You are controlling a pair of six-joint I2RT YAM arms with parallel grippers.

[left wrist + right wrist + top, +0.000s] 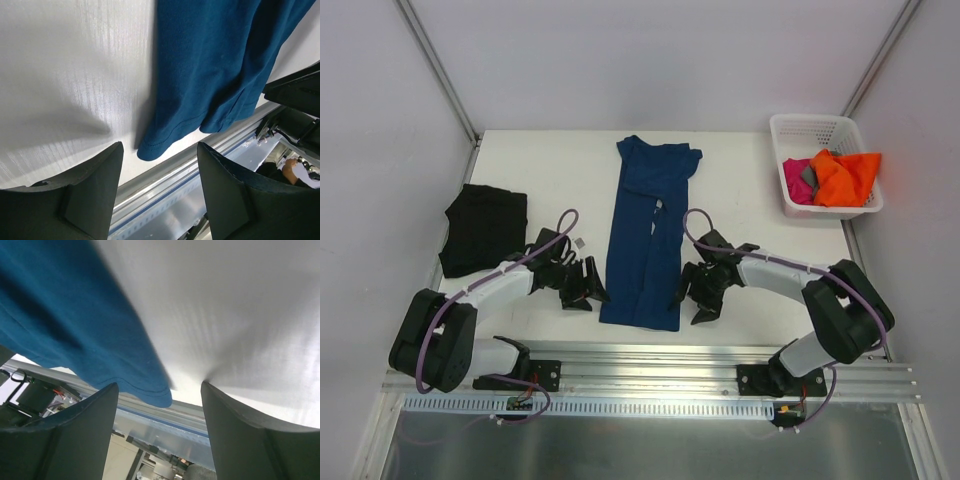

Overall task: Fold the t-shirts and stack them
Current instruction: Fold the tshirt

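A navy blue t-shirt [650, 235] lies folded into a long strip down the middle of the table, its hem near the front edge. My left gripper [590, 299] stands open just left of that hem's corner [150, 150], with nothing between its fingers [95, 190]. My right gripper [690, 308] stands open just right of the hem's other corner [160, 397], also holding nothing. A black t-shirt [483, 230] lies folded at the left. Orange [845, 178], magenta [796, 180] and grey [808, 176] t-shirts sit crumpled in the basket.
The white lattice basket [817, 128] stands at the back right corner. The aluminium rail [650, 355] runs along the table's front edge, just in front of the navy hem. Bare white table [540, 165] shows at the back left.
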